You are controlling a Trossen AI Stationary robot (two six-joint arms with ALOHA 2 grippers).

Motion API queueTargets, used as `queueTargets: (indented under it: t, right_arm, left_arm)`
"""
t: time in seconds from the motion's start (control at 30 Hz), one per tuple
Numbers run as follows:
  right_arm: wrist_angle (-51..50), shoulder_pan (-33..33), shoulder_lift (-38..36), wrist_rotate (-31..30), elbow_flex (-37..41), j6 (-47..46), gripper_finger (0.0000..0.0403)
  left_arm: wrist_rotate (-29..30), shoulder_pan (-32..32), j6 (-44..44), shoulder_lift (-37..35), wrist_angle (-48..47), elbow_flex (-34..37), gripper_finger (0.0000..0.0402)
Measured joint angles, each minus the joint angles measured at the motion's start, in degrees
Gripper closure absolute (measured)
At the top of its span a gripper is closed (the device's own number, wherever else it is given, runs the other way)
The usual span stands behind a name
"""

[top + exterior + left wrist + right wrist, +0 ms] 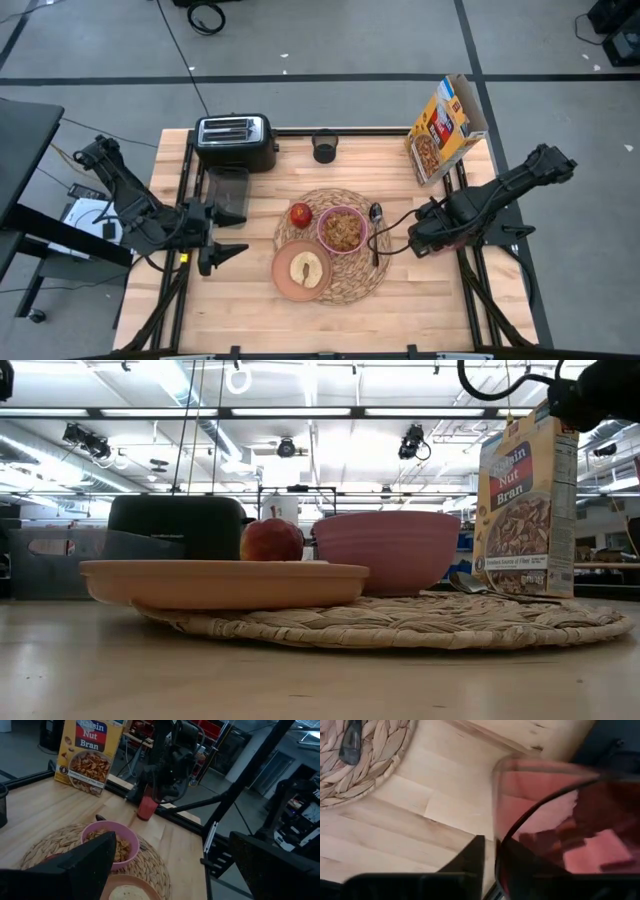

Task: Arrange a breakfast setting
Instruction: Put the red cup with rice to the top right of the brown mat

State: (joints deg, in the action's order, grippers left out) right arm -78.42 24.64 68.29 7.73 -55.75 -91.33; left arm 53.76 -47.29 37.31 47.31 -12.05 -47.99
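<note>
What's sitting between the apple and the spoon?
The pink bowl, full of cereal, sits on the placemat between the apple and the spoon. The high view shows it.

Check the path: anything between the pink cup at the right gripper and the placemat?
Nothing visible blocks it. The right gripper has the translucent pink cup between its fingers at the table's right side. Bare wood lies between it and the woven placemat. The spoon lies on the mat's near edge, so any placement there needs to avoid it.
</note>
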Motion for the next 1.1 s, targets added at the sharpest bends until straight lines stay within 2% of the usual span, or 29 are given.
queueTargets:
  t: [0.13, 0.3, 0.4, 0.6, 0.7, 0.8, 0.87, 1.0, 1.1]
  right_arm:
    - [-0.1, 0.0, -0.1, -0.4, 0.0, 1.7, 0.0389]
    - [-1.9, -2.0, 0.0, -1.5, -2.7, 6.1, 0.0391]
    - [-3.7, -5.6, 0.0, -3.9, -5.8, 13.6, 0.0392]
    - [-2.2, -18.1, 0.1, -8.0, -10.5, 39.6, 0.0392]
    - [-0.4, -25.3, 1.7, -8.0, -12.1, 52.7, 0.0392]
    - [-0.5, -31.2, 5.3, -7.8, -14.5, 65.6, 0.0392]
    - [-0.4, -34.3, 8.6, -7.7, -16.8, 73.6, 0.0392]
    - [0.2, -38.4, 16.3, -8.5, -22.8, 89.2, 0.0392]
    - [0.5, -39.6, 22.0, -11.4, -27.3, 100.7, 0.0392]
  left_arm:
    - [0.3, 0.0, 1.0, 0.0, 0.2, 0.0, 0.0011]
    - [0.4, 0.0, 0.7, 0.0, 0.4, 0.0, 0.0011]
    - [0.4, 0.7, 0.5, 0.0, 0.2, 0.0, 0.0011]
    - [2.0, 4.9, -1.0, 0.0, 1.6, 0.0, 0.0011]
    - [4.6, 9.2, -1.4, 0.0, 4.5, 0.0, 0.0011]
    - [4.5, 14.7, -5.0, 0.0, 9.0, 0.0, 0.0011]
    - [2.8, 18.7, -8.4, 0.0, 13.1, 0.0, 0.0011]
    - [-5.6, 27.4, -13.9, 0.0, 20.9, 0.0, 0.0011]
    - [-9.5, 33.4, -14.1, 0.0, 23.0, 0.0, 0.0011]
